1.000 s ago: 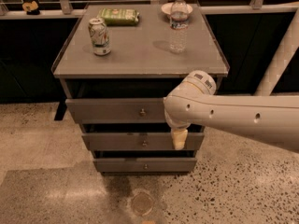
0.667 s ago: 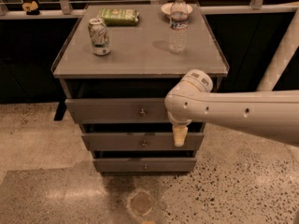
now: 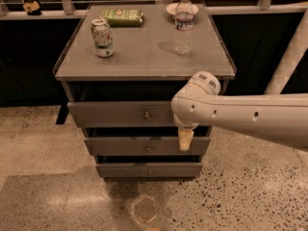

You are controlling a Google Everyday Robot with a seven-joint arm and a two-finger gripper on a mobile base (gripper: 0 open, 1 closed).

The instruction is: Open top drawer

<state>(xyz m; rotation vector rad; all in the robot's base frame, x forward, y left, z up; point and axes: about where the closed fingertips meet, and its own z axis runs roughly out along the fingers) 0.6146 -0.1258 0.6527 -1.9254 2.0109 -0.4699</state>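
The top drawer (image 3: 115, 114) is the widest grey front of the cabinet, with a small brass knob (image 3: 147, 114) at its centre. A dark gap shows between it and the cabinet top (image 3: 144, 57). My gripper (image 3: 185, 139) hangs down from the white arm (image 3: 240, 117), which reaches in from the right. It sits in front of the right end of the drawer fronts, to the right of the knob and a little below it, over the second drawer (image 3: 125, 146). It holds nothing that I can see.
On the cabinet top stand a soda can (image 3: 102, 37), a green packet (image 3: 122, 16), a water bottle (image 3: 184, 25) and a white bowl (image 3: 172, 7). A third drawer (image 3: 144, 170) is lowest. A round floor drain (image 3: 145, 209) lies in front. A white post (image 3: 288, 61) stands at right.
The arm and gripper have shifted slightly in front of the drawers. The drawers and the things on top have not moved.
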